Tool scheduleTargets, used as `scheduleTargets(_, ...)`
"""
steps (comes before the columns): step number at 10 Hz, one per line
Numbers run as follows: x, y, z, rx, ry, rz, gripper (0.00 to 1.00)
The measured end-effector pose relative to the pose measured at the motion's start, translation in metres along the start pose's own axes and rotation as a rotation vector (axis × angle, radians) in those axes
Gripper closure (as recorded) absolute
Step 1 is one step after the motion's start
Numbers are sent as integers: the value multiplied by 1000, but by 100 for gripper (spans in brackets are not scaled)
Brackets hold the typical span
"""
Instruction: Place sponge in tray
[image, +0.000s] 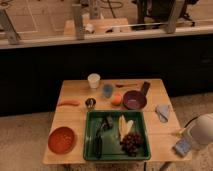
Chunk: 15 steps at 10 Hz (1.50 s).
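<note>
A blue sponge (181, 147) is at the table's front right corner, just right of the green tray (90, 135). My gripper (184, 141) is at the sponge, at the end of the white arm (202, 131) that comes in from the right edge. I cannot tell whether the sponge rests on the table or is held. The tray holds a dark utensil (98, 142), a banana (123, 125) and dark grapes (131, 142).
On the wooden table (75, 120) are an orange bowl (61, 139), a carrot (69, 103), a white cup (93, 80), a blue cup (108, 90), an orange (116, 100), a purple bowl (134, 100) and a light-blue cloth (162, 112). A railing stands behind.
</note>
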Motion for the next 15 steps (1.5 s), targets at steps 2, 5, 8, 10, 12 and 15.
scheduleTargets(2, 3, -1, 3, 0, 7, 11, 20)
scheduleTargets(5, 7, -3, 6, -7, 19, 18, 20)
scheduleTargets(8, 9, -4, 11, -12, 25, 29, 20)
scheduleTargets(10, 10, -5, 15, -15, 25, 31, 20)
scheduleTargets(12, 11, -4, 21, -19, 17, 36, 20)
scheduleTargets(15, 10, -2, 28, -21, 7, 39, 20)
